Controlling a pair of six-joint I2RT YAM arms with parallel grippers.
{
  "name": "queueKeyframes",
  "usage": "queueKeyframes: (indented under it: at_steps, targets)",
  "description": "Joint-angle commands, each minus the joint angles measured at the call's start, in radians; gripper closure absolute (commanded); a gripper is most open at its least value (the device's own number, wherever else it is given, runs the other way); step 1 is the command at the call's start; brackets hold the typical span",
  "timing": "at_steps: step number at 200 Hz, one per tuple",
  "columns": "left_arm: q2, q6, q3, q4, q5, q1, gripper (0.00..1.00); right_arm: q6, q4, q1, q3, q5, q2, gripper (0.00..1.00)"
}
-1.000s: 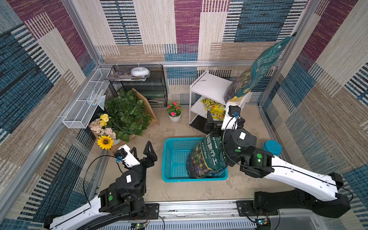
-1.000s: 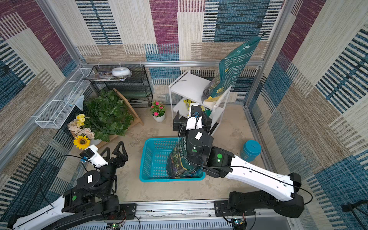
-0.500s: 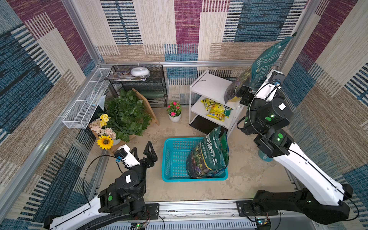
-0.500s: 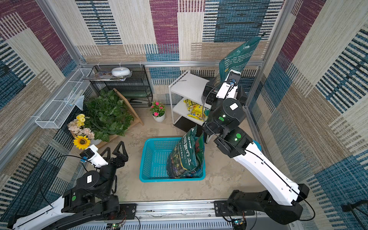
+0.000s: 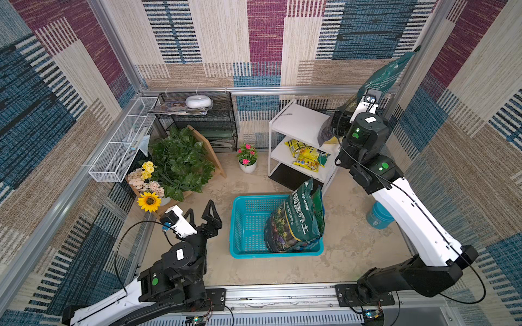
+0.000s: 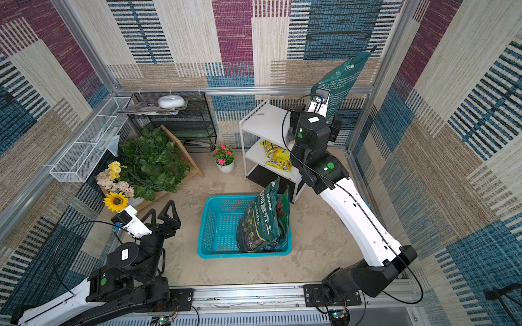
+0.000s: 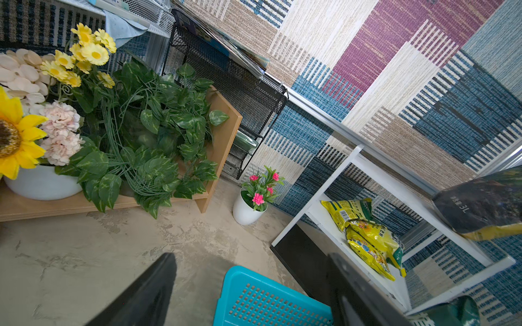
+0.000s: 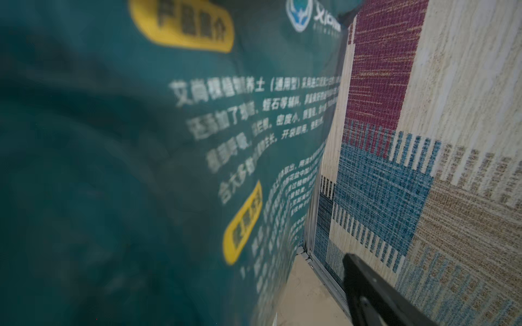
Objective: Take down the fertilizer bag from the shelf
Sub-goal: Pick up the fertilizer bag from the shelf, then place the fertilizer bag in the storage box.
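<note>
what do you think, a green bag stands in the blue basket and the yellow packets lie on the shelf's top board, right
Nearly: a green bag stands in the blue basket, but the yellow packets lie on the lower board of the shelf, not its top one, as both top views show.

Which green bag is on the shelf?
The tall green bag standing on the top board of the shelf. The other green bag stands in the blue basket; the lower board holds yellow packets.

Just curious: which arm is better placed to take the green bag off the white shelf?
Right: its open end effector is at the bag on the shelf; the left end effector is far away.
</note>
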Motion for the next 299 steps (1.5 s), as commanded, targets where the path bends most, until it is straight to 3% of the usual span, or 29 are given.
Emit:
queueKeyframes:
  at_steps: [1, 22, 38, 49, 81, 100, 129, 162, 190, 223, 263, 299]
  targets:
    - [-0.001, -0.001, 0.0, 0.0, 0.008, 0.001, 0.14, -0.027, 0.015, -0.011, 0.039, -0.027, 0.029, 0.06]
    - [-0.001, 0.002, -0.002, 0.001, 0.002, 0.001, 0.14, -0.075, 0.03, -0.011, 0.094, -0.024, 0.062, 0.07]
    - [-0.001, 0.004, 0.0, 0.001, 0.003, 0.0, 0.14, -0.083, -0.005, -0.012, 0.152, -0.022, 0.089, 0.16]
    - [-0.002, 0.004, 0.0, 0.001, 0.003, 0.0, 0.14, -0.087, -0.017, -0.012, 0.172, -0.024, 0.1, 0.3]
    - [-0.007, 0.005, -0.002, 0.001, 0.001, 0.0, 0.14, -0.086, -0.034, -0.012, 0.175, -0.036, 0.104, 0.84]
    - [-0.008, 0.004, -0.002, 0.002, 0.003, 0.001, 0.14, -0.065, -0.072, -0.011, 0.185, -0.068, 0.097, 1.0]
    - [-0.009, 0.004, -0.002, 0.002, 0.001, 0.001, 0.14, -0.016, -0.162, -0.01, 0.24, -0.187, 0.067, 1.0]
    - [-0.007, 0.007, -0.002, 0.004, 0.0, 0.0, 0.14, 0.049, -0.243, 0.01, 0.288, -0.449, 0.006, 1.0]
    - [-0.007, 0.007, -0.004, 0.004, -0.003, 0.001, 0.14, 0.03, -0.244, 0.07, 0.297, -0.535, -0.02, 1.0]
    - [-0.007, 0.008, -0.004, 0.005, -0.003, 0.001, 0.14, 0.016, -0.251, 0.165, 0.318, -0.528, -0.011, 1.0]
    - [-0.008, 0.01, -0.002, 0.004, -0.009, 0.001, 0.14, -0.036, -0.163, 0.359, 0.26, -0.417, -0.004, 1.0]
    - [-0.013, 0.01, 0.0, 0.0, -0.009, 0.001, 0.14, -0.155, 0.016, 0.551, 0.115, -0.208, -0.01, 1.0]
